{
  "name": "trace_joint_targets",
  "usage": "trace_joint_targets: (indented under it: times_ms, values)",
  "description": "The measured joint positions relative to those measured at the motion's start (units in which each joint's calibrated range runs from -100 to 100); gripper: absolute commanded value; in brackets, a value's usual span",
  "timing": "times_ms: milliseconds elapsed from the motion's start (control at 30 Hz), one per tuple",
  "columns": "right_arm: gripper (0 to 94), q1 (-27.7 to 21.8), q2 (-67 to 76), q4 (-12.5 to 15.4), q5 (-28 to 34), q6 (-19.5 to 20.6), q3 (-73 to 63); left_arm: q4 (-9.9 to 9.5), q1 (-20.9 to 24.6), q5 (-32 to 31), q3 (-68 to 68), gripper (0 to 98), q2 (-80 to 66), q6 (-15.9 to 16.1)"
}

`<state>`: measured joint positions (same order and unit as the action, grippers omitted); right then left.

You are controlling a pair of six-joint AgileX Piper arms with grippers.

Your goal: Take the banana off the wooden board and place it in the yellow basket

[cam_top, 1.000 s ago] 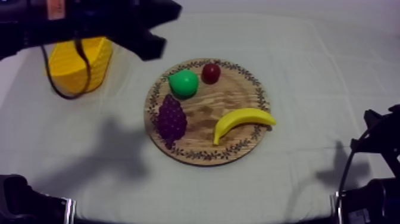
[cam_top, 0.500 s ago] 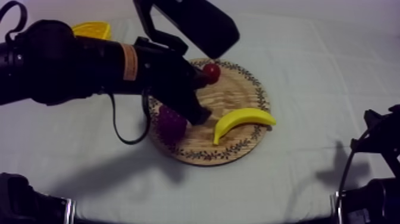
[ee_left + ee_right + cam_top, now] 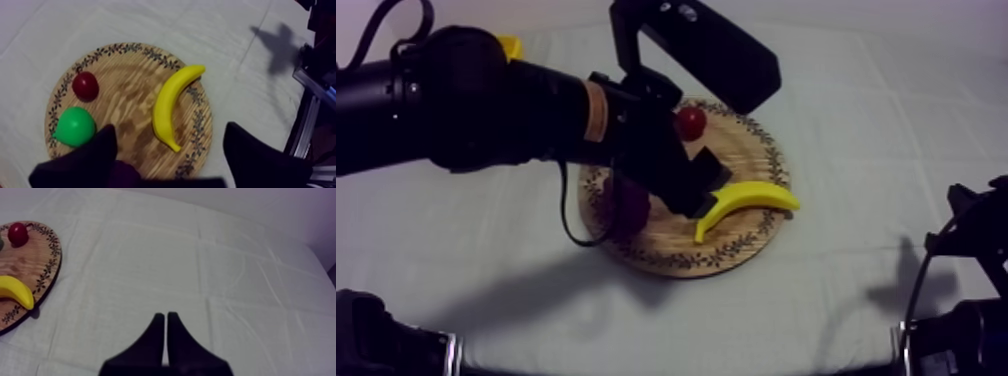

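Black left pincer (image 3: 169,130), spread, has advanced across board (image 3: 130,75) to banana (image 3: 170,107); right pincer (image 3: 166,316) pressed together.

Wooden board (image 3: 751,160): you have one.
Banana (image 3: 746,197): you'll count one.
Pear (image 3: 75,126): one, green.
Small red fruit (image 3: 690,122): one.
Bunch of grapes (image 3: 629,207): one, partly hidden from you.
Yellow basket (image 3: 511,46): one.
Toy fruit in all: you see four.
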<state>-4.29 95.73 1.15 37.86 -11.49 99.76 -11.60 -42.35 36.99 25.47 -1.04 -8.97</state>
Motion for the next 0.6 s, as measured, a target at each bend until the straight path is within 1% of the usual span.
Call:
trace_joint_targets:
  times_ms: [100,267,367,467,600]
  values:
    - [0.3,0.0,0.0,0.0,0.0,0.0,0.0,-0.01,-0.4,-0.1,-0.2,85.1,0.2,1.0]
    - [0.3,0.0,0.0,0.0,0.1,0.0,0.0,-0.05,-0.4,-0.8,0.8,82.7,1.4,0.7]
    - [0.3,0.0,0.0,0.0,0.1,0.0,0.0,0.9,0.0,-0.4,0.9,81.9,2.9,1.3]
    - [0.3,0.0,0.0,0.0,0.1,0.0,0.0,2.71,0.8,0.6,-0.2,81.5,5.2,2.7]
    - [0.3,0.0,0.0,0.0,0.1,0.0,0.0,4.64,1.1,4.5,-3.9,81.0,9.9,4.7]
